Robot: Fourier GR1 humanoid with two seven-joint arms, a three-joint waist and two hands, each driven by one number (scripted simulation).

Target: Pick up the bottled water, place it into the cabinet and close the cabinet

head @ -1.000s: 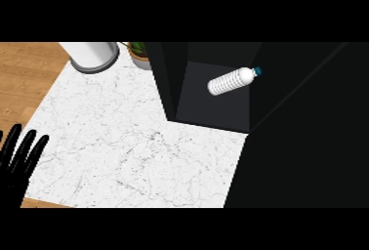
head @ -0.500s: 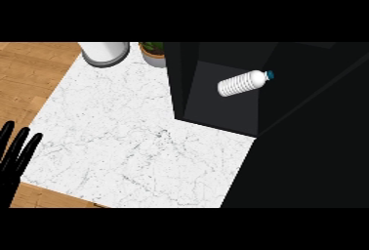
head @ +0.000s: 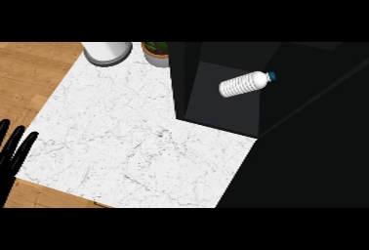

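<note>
One left hand (head: 10, 163) at left edge, fingers straight, holding nothing | bottled water (head: 245, 84): ribbed white cylinder, blue cap, lying inside dark cabinet (head: 216, 105) | tabletop (head: 130, 141): white veined marble

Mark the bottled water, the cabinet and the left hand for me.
bottled water (head: 243, 84), head view: middle of its ribbed white body.
cabinet (head: 225, 113), head view: bare dark inside surface below the bottle.
left hand (head: 10, 161), head view: on its straight fingers, at the picture's left edge.
</note>
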